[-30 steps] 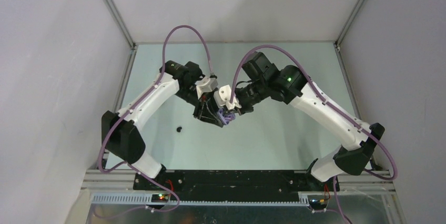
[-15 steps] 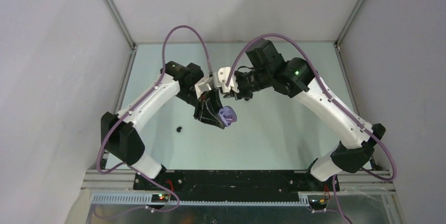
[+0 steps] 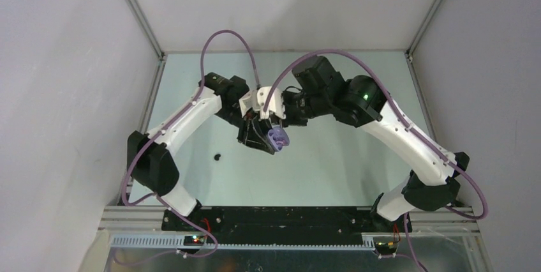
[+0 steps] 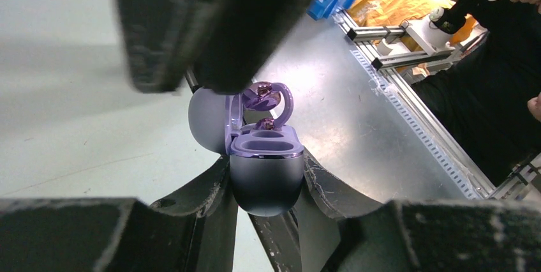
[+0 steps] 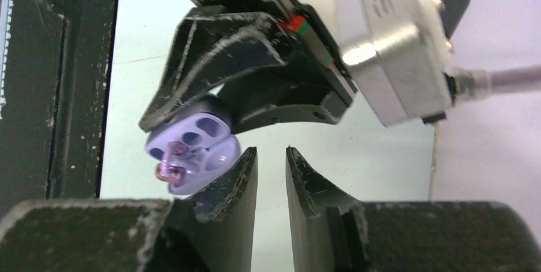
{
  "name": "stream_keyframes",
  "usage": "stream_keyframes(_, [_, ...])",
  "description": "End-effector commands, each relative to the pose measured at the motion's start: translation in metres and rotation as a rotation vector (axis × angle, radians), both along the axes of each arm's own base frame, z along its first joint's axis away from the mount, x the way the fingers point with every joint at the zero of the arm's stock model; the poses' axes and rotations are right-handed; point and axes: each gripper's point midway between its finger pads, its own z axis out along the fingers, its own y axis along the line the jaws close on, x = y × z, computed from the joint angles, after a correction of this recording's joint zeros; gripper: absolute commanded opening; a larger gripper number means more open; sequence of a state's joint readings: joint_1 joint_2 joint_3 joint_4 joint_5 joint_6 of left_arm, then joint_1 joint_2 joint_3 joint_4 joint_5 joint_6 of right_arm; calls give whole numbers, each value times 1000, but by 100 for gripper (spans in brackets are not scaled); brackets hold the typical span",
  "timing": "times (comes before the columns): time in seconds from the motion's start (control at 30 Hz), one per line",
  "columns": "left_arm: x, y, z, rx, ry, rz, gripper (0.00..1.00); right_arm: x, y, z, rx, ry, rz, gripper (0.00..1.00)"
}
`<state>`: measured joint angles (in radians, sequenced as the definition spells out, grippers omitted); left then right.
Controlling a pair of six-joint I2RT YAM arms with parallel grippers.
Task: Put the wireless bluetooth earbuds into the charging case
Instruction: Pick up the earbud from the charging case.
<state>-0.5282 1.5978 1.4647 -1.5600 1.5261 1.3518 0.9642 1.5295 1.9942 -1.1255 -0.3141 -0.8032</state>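
Presently: lilac buds (image 4: 263, 96), glossy, two showing at the open case (image 4: 265, 176), near the hinge between base and lid (image 4: 205, 119); whether they are fully seated cannot be told. Case lilac, over the table (image 3: 357, 157), its base pinched between the left gripper's (image 3: 258, 139) fingers (image 4: 325, 189). Right gripper (image 5: 271, 170) just beside the case, jaws a little apart, nothing between them. Black bud (image 3: 217, 156) lying alone on the table, well apart from the case, on the left side.
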Motion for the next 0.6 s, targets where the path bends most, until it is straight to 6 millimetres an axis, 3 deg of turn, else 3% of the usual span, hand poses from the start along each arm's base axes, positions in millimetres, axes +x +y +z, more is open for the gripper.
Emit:
stream_keyframes(0.0, [0,-5,15,-44,41,0,0,-2,-13,1,-43,-31,-123,27])
stream_keyframes(0.2, [1,-6,12,-41,41,-1,0,-16,-15,14,1,2,-125,36])
stream_keyframes(0.57, [1,-6,10,-47,32,1,0,-40,-13,-3,-55,99,-125,39])
